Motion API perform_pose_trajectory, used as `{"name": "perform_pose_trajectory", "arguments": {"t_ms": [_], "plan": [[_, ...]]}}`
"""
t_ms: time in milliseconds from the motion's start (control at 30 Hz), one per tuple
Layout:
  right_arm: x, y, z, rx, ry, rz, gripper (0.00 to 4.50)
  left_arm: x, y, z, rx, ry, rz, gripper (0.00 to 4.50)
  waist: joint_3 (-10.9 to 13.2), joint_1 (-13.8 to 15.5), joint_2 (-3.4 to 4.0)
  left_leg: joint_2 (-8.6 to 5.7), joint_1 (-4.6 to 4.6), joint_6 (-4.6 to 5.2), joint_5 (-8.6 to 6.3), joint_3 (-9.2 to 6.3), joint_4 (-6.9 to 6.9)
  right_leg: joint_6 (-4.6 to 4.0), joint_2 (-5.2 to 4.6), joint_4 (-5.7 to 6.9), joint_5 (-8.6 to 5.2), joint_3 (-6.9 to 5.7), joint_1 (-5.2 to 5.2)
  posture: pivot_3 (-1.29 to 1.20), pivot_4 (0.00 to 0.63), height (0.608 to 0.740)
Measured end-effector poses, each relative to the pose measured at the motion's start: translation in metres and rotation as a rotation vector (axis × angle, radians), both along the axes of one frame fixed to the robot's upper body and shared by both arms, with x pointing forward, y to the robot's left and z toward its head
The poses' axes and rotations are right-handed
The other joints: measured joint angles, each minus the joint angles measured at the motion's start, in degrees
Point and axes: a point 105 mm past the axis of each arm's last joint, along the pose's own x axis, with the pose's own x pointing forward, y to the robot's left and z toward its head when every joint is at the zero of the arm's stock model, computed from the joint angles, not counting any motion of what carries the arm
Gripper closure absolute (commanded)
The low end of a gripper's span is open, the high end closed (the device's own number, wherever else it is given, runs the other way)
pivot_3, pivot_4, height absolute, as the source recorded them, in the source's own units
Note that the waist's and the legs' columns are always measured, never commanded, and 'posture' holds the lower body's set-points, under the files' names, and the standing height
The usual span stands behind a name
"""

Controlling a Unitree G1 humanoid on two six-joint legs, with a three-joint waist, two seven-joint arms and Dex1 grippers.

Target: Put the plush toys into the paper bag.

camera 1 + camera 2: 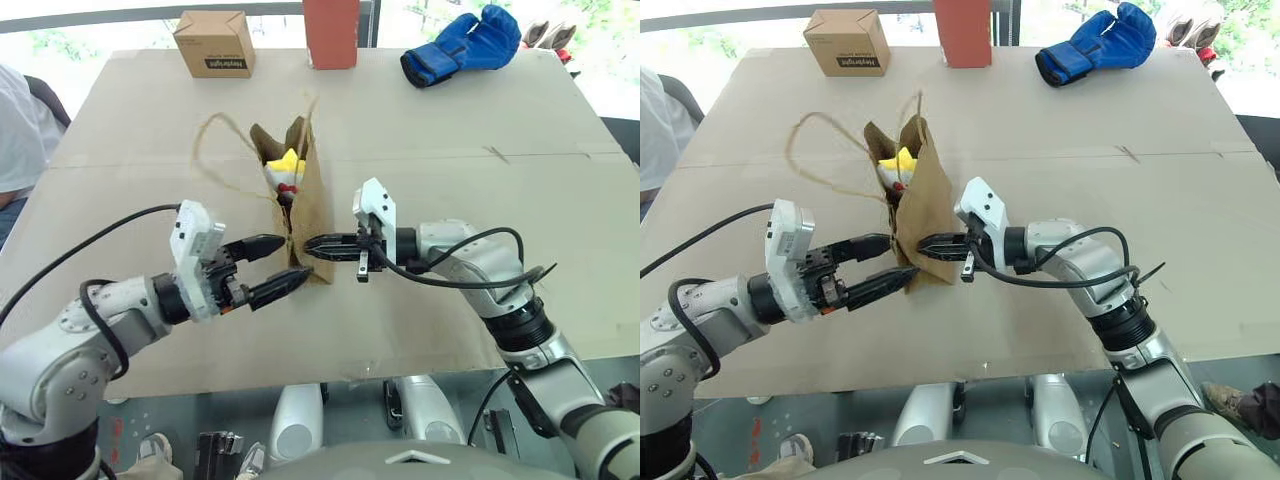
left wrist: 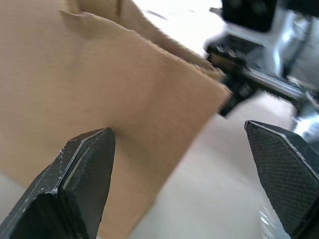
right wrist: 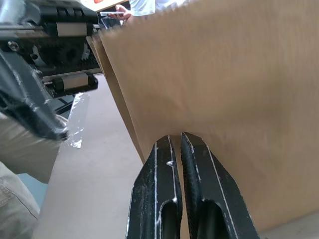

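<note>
The brown paper bag (image 1: 312, 195) stands upright mid-table, its twisted loop handle (image 1: 207, 150) hanging toward the left. A white plush toy (image 1: 286, 170) with yellow and red details pokes out of its open top. My left gripper (image 1: 297, 258) is open at the bag's near lower corner, one finger on each side of that corner; the left wrist view has the bag wall (image 2: 99, 84) just past its fingers. My right gripper (image 1: 308, 246) is shut, its tips pressed against the bag's right side (image 3: 209, 74), with no paper visibly pinched.
A small printed cardboard box (image 1: 214, 43), a tall red box (image 1: 331, 32) and a blue boxing glove (image 1: 462, 45) line the far edge of the table. A person in white (image 1: 15, 120) sits at the left edge.
</note>
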Motion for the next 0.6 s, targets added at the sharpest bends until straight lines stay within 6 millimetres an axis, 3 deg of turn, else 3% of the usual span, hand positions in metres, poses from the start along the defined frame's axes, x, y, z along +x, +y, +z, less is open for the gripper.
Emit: {"name": "perform_pose_trajectory", "arguments": {"t_ms": [167,267,433,467,533,567,600], "plan": [[0.000,0.002,-0.001,0.010,0.003,0.007,4.45,0.013,0.003,-0.006,0.016,-0.034,0.210,0.00,0.0,0.0,-0.01,0.00,0.03,0.00,0.00,-0.06,0.10,0.01,0.02,0.02,0.01,-0.04,0.10,0.00,0.150,0.714],[0.000,0.003,-0.001,0.013,0.003,0.012,4.50,0.020,0.003,-0.005,0.025,-0.074,0.305,0.73,0.0,0.0,0.02,-0.02,0.05,0.00,0.00,-0.07,0.11,0.00,0.02,0.02,0.01,-0.04,0.13,0.00,0.150,0.714],[0.003,0.001,0.006,0.032,-0.030,-0.008,4.50,0.026,-0.005,0.000,-0.041,-0.138,0.372,3.00,0.0,0.0,0.00,-0.03,0.05,0.00,0.00,-0.12,0.14,0.00,0.03,0.03,0.01,-0.08,0.17,0.00,0.150,0.714],[0.004,0.000,0.007,0.032,-0.037,-0.014,4.50,0.026,-0.005,0.001,-0.041,-0.145,0.374,3.27,0.0,0.1,0.00,-0.03,0.05,0.00,0.00,-0.13,0.14,0.00,0.03,0.03,0.01,-0.08,0.17,0.00,0.150,0.714],[0.007,-0.013,0.014,0.030,-0.109,-0.066,4.50,0.026,-0.005,0.010,-0.044,-0.211,0.344,4.18,0.0,0.3,0.00,-0.05,0.03,0.00,0.00,-0.13,0.15,0.00,0.02,0.00,0.01,-0.09,0.17,0.00,0.150,0.714],[0.008,-0.019,0.018,0.042,-0.139,-0.095,4.50,0.027,-0.004,0.013,-0.038,-0.239,0.322,4.48,0.0,0.4,0.00,-0.05,0.03,0.00,0.00,-0.12,0.15,-0.01,0.01,-0.01,0.00,-0.09,0.17,0.00,0.150,0.714],[0.009,-0.027,0.024,0.074,-0.177,-0.141,4.50,0.029,-0.003,0.018,-0.022,-0.273,0.285,4.48,0.0,0.5,0.00,-0.05,0.04,0.00,0.00,-0.13,0.15,-0.04,0.02,0.00,-0.01,-0.11,0.17,0.00,0.150,0.714]]}}
